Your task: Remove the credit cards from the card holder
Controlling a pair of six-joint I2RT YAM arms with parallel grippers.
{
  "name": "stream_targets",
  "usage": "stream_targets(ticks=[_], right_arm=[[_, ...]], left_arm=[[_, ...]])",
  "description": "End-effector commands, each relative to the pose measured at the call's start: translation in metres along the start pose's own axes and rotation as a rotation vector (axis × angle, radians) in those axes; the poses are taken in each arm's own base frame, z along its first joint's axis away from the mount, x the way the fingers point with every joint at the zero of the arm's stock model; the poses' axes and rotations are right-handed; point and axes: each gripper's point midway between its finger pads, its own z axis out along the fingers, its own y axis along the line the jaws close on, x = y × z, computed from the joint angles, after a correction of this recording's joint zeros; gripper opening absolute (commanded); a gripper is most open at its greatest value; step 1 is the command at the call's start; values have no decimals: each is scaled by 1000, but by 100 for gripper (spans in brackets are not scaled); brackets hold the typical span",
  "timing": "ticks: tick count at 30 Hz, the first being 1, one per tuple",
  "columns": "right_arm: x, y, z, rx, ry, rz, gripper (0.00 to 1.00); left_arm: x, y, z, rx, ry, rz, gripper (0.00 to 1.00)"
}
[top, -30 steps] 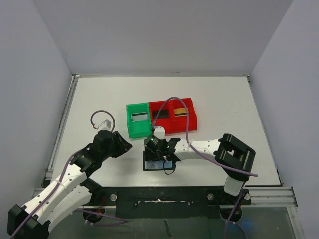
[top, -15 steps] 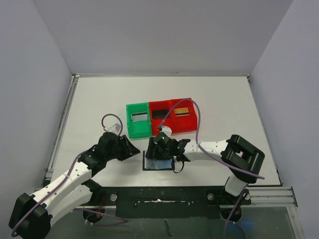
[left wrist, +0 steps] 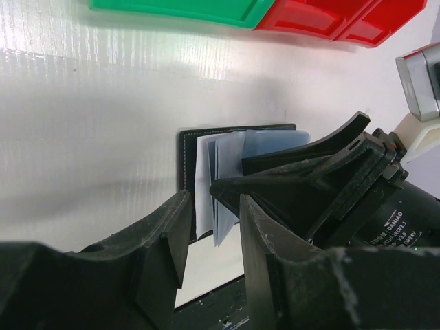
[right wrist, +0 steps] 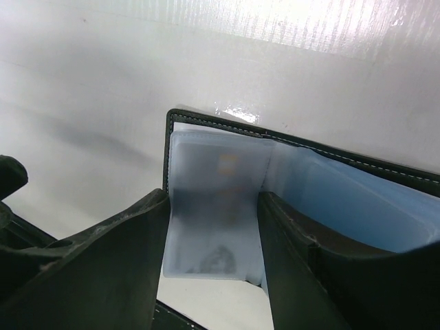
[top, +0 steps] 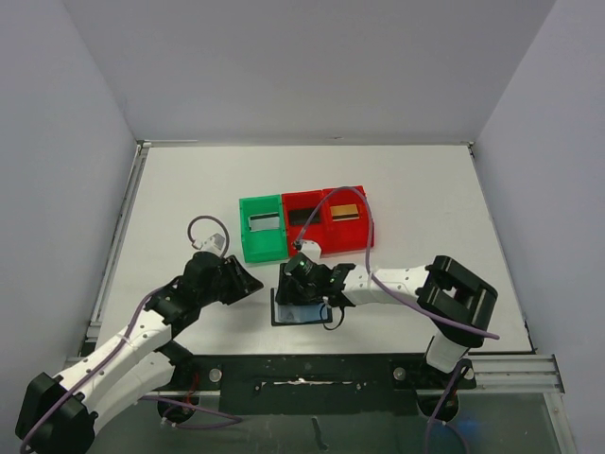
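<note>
The right gripper [top: 301, 287] stands half open astride a clear blue sleeve [right wrist: 214, 175] of the card holder [top: 291, 314] (whether its pads touch the sleeve is unclear). The left gripper [top: 244, 282], narrowly open and empty, hovers at the holder's nine o'clock. Grey walls [top: 312, 66] enclose the white table [top: 425, 199]. At the holder's twelve o'clock, a green bin [top: 250, 248] and red bins [top: 352, 238] hold the credit cards [top: 344, 211].

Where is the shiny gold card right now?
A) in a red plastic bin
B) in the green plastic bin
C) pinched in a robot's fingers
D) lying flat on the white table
A: in the top view the thin gold plastic card lies inside the right-hand red plastic bin, away from both grippers.
</note>
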Motion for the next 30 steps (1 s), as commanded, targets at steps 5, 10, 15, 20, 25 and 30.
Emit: stream_targets(ticks=[5,10,15,20,25,30], right_arm=[[-4,2,-8,-162,-17,112,55],[-6,1,-14,-253,-29,164,55],[-6,0,-15,-262,-29,180,55],[-8,-1,-17,-300,-37,211,53],[-6,-7,-16,-286,-28,220,53],[-7,-7,-16,-286,-29,225,53]], left_arm=[[-5,-24,-3,103,-10,15,32],[1,-33,0,152,24,44,33],[16,-43,6,204,103,69,33],[36,-56,10,267,179,100,34],[61,-47,18,229,270,133,36],[72,-42,22,218,296,134,35]])
